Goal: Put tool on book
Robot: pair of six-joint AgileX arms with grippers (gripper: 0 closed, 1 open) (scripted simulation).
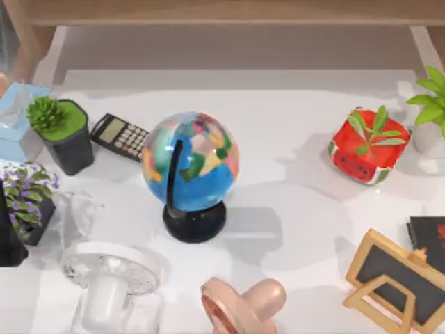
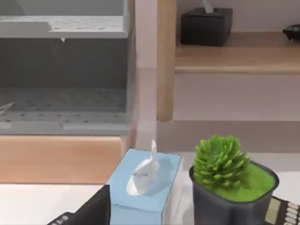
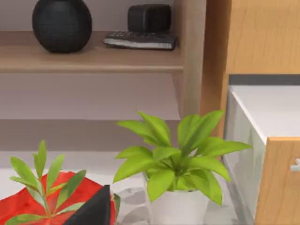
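While I scan the tabletop [image 1: 278,125] from the top view's left edge, I see a light-blue tissue box [image 1: 17,122] at the far left, with a spiky green succulent in a dark square pot [image 1: 64,133] just beside it. Below them sits a purple-flowered plant in a black pot [image 1: 26,202], and a dark shape at the left edge below it looks like part of my left arm, though I cannot be sure. My left wrist view looks across the tissue box [image 2: 143,187] and the succulent [image 2: 229,180] toward a wooden shelf unit; a dark corner at its bottom edge may be the left gripper, and I cannot tell whether its fingers are spread or pressed together.

Next come a black calculator [image 1: 119,136], a white desk fan [image 1: 111,275], and a globe on a black stand [image 1: 191,170] near the middle. A pink rounded object [image 1: 243,303] lies at the bottom edge.

Toward the right stand a red watermelon-patterned pot with a leafy plant [image 1: 367,146] and a white pot with bright green leaves [image 1: 430,115]. At lower right, a wooden-framed chalkboard easel [image 1: 396,282] stands just beside the book [image 1: 430,236], which lies flat at the right edge, black with red print.

My right wrist view faces the green-leaved plant [image 3: 176,157] and the red pot [image 3: 33,201]; the right gripper's state I cannot tell either.
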